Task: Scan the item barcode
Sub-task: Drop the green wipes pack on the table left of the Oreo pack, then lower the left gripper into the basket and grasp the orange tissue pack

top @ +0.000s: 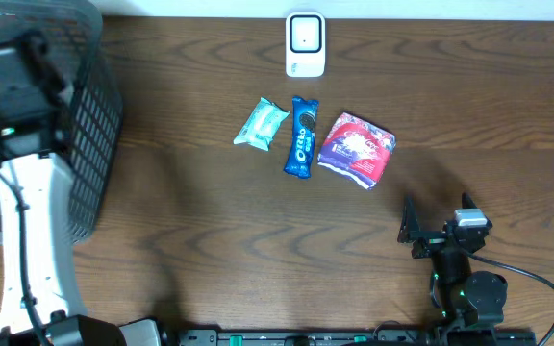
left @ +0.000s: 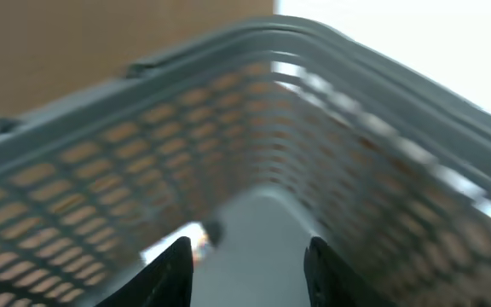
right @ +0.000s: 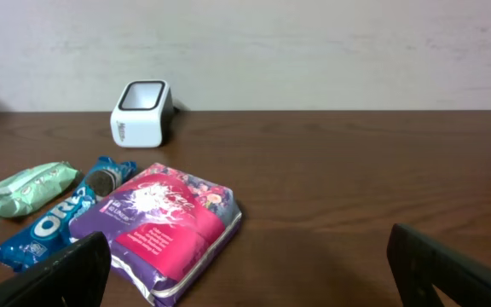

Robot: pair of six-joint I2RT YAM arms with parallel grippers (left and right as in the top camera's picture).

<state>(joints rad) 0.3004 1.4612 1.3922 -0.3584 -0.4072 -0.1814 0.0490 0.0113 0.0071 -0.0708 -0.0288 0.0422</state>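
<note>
On the overhead view the white scanner (top: 305, 43) stands at 12 o'clock on the brown table (top: 210, 231), close to the far edge. Just toward 6 o'clock from it, 3 packets lie in a row near the table's middle. The mint-green packet (top: 261, 123) is at the 9 o'clock end. The blue Oreo pack (top: 302, 136) is in the centre, its long axis running 12 to 6. The purple and pink packet (top: 356, 149) is at the 3 o'clock end. The Oreo pack sits just beside both neighbours; whether they touch cannot be told from above, though in the right wrist view the purple packet overlaps the Oreo pack's edge.

The right claw (right: 247, 247) hovers at about 4 o'clock above the table, well apart from the packets. It points toward 12 o'clock, so the 3 packets and the scanner all show in its camera. Its 2 fingers (right: 58, 273) stand as wide apart as they go and have hold of nothing.

The grey mesh basket (top: 89, 125) stands at 9 to 10 o'clock, and the left arm reaches over it. The left claw (left: 247, 256) is above the basket, partly open. The pale basket floor shows in the gap between its dark fingers (left: 173, 273) and nothing is gripped. The view there is blurred.
</note>
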